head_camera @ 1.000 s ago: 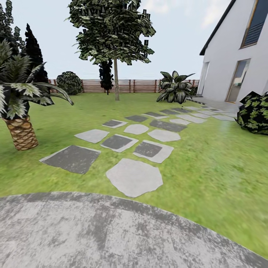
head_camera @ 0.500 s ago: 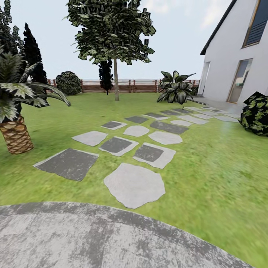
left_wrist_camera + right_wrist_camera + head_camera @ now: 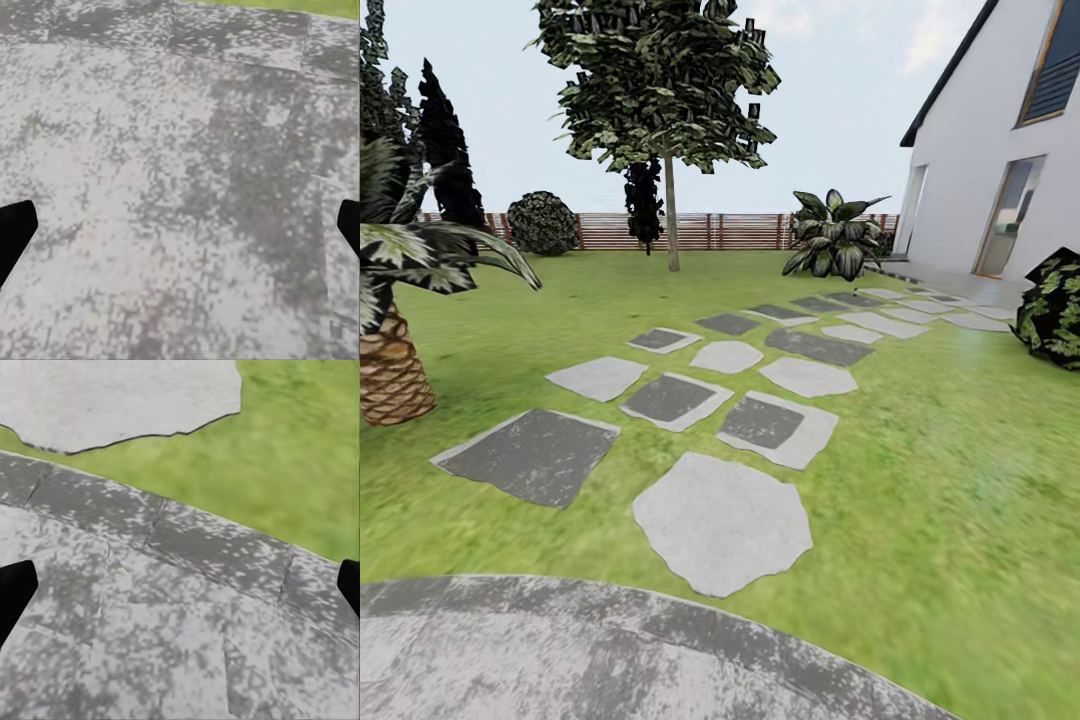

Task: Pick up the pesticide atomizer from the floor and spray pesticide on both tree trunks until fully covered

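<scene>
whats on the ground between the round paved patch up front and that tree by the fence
In the head view, grass and a path of stepping stones run from the paved patch toward the tree; nothing else lies on that stretch.

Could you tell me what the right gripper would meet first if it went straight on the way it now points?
Probably the mottled grey paving: the right gripper, its fingers wide apart, points down at it, nothing between.
</scene>
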You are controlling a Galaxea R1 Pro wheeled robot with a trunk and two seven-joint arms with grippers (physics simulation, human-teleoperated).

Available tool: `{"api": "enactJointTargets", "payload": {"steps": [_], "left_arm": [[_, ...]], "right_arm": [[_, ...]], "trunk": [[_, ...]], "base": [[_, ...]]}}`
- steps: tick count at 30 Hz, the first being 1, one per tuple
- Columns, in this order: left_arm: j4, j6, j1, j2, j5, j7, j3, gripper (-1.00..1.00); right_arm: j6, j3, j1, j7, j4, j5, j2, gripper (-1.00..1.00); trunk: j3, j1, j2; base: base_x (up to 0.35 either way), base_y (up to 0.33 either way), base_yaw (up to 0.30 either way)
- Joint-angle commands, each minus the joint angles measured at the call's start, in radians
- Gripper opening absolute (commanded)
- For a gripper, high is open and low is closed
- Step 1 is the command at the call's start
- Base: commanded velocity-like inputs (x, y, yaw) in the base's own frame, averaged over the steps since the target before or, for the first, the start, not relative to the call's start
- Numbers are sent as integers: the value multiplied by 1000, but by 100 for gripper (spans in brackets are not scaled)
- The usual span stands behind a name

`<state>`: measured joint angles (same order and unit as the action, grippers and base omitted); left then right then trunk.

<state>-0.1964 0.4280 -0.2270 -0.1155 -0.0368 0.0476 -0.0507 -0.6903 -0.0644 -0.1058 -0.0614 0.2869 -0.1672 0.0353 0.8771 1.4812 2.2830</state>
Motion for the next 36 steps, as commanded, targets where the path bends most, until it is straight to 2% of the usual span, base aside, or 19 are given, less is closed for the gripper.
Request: {"api": "enactJointTargets", "payload": {"steps": [1, 36], "left_arm": [[0, 0, 0, 0, 0, 0, 0, 100], [0, 0, 0, 0, 0, 0, 0, 100]], "right_arm": [[0, 0, 0, 0, 0, 0, 0, 100], [0, 2, 0, 0, 0, 0, 0, 100]], "trunk": [[0, 0, 0], [0, 0, 0]], "base": [[339, 0, 0], [339, 0, 0]]}}
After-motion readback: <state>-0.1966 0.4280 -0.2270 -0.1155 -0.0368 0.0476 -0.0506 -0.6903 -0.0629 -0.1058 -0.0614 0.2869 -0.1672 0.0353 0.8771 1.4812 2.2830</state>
